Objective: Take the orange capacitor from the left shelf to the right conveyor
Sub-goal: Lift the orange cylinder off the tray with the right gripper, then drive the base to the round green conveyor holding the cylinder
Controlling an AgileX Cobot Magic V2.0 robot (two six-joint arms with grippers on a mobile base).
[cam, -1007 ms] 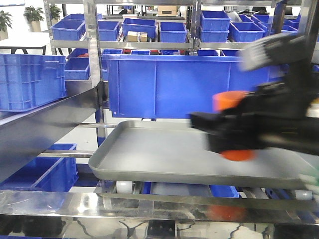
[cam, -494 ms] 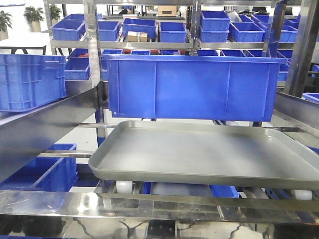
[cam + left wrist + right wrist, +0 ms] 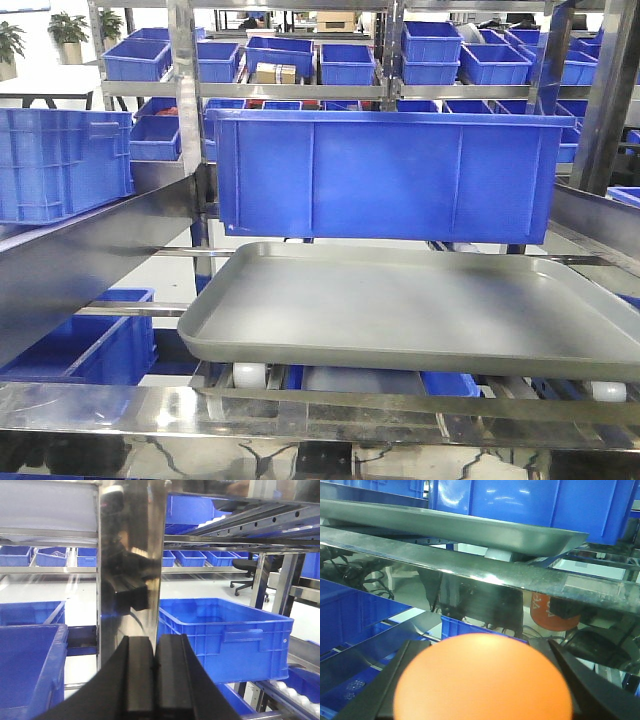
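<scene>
In the right wrist view the orange capacitor [image 3: 482, 680] fills the lower middle, its rounded top toward the camera. My right gripper [image 3: 480, 690] is shut on it, one black finger on each side. It is held below and in front of the left shelf's steel front rail [image 3: 485, 572] and grey tray [image 3: 470, 527]. The front view shows the grey tray [image 3: 400, 320] bare and neither gripper. My left gripper [image 3: 155, 672] is shut and empty, facing a shiny steel post [image 3: 130, 565]. The right conveyor is out of view.
A big blue bin [image 3: 385, 170] sits above the tray, with several more blue bins on racks behind. A blue bin [image 3: 225, 635] stands right of the steel post in the left wrist view. An orange reflection [image 3: 552, 612] shows under the shelf rail.
About two seconds ago my right gripper held the capacitor over the tray's right side in the front view. It has since left that view, and the tray is bare.
</scene>
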